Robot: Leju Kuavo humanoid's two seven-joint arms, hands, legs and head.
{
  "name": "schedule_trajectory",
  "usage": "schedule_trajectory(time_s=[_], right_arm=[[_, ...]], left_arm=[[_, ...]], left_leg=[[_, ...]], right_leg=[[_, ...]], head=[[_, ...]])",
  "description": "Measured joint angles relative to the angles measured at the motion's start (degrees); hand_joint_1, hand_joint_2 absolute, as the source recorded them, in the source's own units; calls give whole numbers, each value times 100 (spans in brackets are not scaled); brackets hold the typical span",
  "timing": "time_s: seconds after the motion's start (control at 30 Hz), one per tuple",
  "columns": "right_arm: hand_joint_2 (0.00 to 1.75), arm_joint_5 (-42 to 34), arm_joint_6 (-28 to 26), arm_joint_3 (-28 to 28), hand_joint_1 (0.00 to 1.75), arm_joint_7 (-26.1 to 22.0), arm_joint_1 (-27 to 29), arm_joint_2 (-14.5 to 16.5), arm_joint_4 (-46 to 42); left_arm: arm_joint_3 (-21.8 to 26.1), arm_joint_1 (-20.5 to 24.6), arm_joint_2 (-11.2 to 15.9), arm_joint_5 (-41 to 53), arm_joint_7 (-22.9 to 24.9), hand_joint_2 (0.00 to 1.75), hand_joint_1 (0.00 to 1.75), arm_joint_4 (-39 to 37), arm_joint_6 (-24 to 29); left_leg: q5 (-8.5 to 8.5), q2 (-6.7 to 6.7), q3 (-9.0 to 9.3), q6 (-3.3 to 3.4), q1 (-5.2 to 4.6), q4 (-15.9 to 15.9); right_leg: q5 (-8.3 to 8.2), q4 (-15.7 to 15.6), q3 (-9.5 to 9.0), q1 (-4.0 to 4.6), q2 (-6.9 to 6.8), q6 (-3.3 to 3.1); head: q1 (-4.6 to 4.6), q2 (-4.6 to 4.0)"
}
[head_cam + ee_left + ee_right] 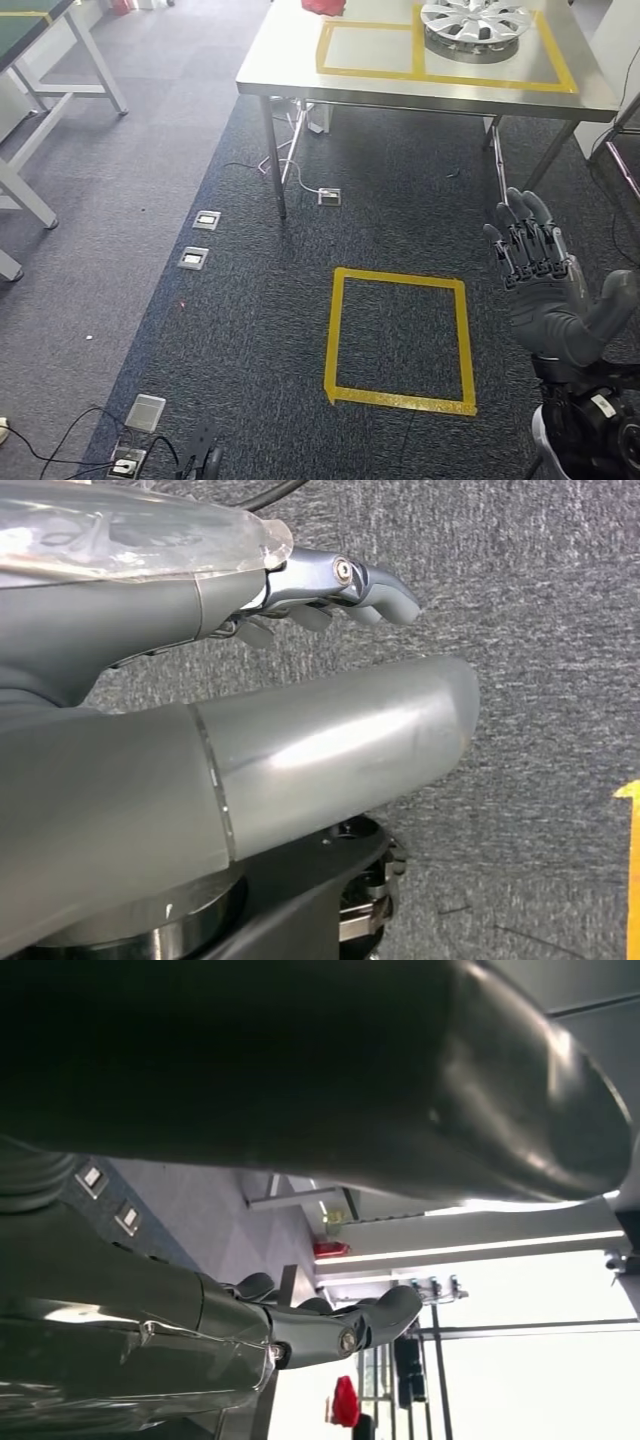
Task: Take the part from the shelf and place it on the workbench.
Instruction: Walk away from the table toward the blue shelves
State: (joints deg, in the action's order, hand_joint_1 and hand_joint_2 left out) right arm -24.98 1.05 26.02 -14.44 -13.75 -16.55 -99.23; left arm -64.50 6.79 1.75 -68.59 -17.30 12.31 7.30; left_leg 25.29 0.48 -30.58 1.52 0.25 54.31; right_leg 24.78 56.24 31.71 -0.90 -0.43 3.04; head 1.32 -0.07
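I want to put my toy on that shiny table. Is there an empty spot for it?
Yes. The left yellow-taped square on the table is bare; a red thing sits just past its far edge. The right square is crowded: the silver wheel cover fills much of it. The table's left strip, outside the tape, is also free. The robot's right hand is empty.

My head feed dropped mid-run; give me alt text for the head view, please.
The right hand is raised, open and empty, over dark carpet. Ahead, a silver wheel cover lies in a yellow-taped box on the steel workbench, with a red object just past the far edge of the box to its left. A yellow tape square marks the floor.
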Motion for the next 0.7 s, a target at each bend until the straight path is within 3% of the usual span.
schedule_trajectory(time_s=[0.1,0.17,0.27,0.3,0.33,0.37,0.4,0.47,0.5,0.57,0.67,0.7], right_arm=[[0,0,0,0,0,-1,2,0,-3],[0,0,-1,-10,0,-1,-1,0,-9],[0,12,-3,-22,0,-1,8,0,-22],[0,20,-8,-23,0,0,19,0,-24],[0,31,-15,-25,0,1,31,0,-25],[0,42,-25,-28,0,2,44,0,-28],[0,55,-33,-32,0,2,55,0,-34],[0,74,-42,-38,0,2,66,0,-55],[0,78,-44,-42,0,2,69,0,-64],[0,82,-48,-49,0,2,79,0,-80],[0,93,-50,-71,0,1,92,1,-90],[0,95,-51,-81,0,0,98,1,-94]], left_arm=[[1,0,2,1,-2,0,0,-1,-15],[2,4,7,5,-5,0,0,0,-48],[1,2,11,16,-8,0,0,0,-102],[1,-2,11,17,-8,0,0,-1,-121],[1,-5,11,17,-8,0,0,-1,-138],[0,-7,14,17,-8,0,0,-1,-160],[1,-7,19,17,-8,0,0,-1,-184],[2,-4,38,17,-9,0,0,-1,-214],[2,-1,46,17,-11,0,0,-1,-221],[2,2,47,17,-15,0,0,0,-223],[2,-2,41,19,-25,0,0,0,-240],[2,-3,44,23,-31,0,0,1,-254]], left_leg=[[9,18,-16,-71,-11,19],[122,14,-69,-128,6,178],[652,-9,-569,-201,23,1236],[780,-10,-759,-212,26,1604],[797,-10,-863,-213,28,1781],[697,-11,-856,-204,27,1722],[507,-13,-735,-185,27,1433],[93,-34,-336,-127,15,560],[-20,-45,-198,-99,5,248],[-69,-57,-114,-94,-2,13],[-74,-59,-119,-124,-3,10],[-76,-63,-120,-116,-9,10]], right_leg=[[-5,-136,-45,26,21,-99],[-26,-172,-63,13,34,-167],[-35,-192,-67,-2,38,-233],[-34,-192,-65,1,44,-240],[-32,-191,-66,4,53,-242],[-31,-190,-70,7,66,-242],[-30,-190,-77,8,81,-240],[-21,-186,-86,21,111,-222],[-16,-183,-84,29,124,-204],[14,-160,-65,57,139,-204],[19,-165,-70,53,135,-248],[10,-178,-79,51,132,-229]], head=[[8,0],[13,0],[51,-1],[60,-1],[62,-1],[63,0],[64,0],[66,0],[65,0],[57,0],[36,0],[32,0]])
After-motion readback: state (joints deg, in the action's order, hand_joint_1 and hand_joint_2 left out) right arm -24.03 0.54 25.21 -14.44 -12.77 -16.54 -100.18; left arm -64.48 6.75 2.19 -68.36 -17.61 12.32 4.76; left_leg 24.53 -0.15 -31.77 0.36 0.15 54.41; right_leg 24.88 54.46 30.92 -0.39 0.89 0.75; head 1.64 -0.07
